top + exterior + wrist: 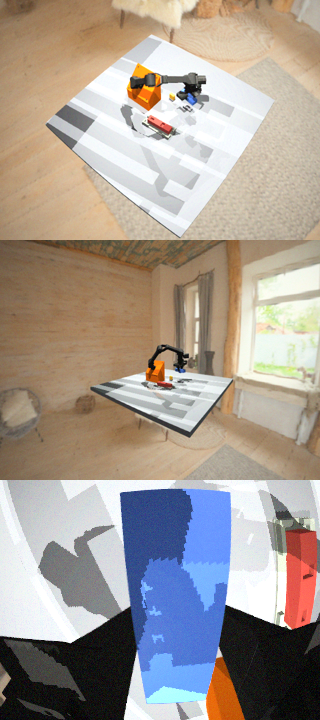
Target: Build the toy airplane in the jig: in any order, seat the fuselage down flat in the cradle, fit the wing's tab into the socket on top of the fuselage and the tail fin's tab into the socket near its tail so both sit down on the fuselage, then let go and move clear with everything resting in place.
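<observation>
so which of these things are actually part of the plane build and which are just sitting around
Part of the job:
- blue wing, held in the gripper above the table
- red fuselage, lying in the jig cradle
- yellow tail fin, on the table

Just lying about:
- orange arm base block
- fluffy stool
- round rug
- grey rug
</observation>
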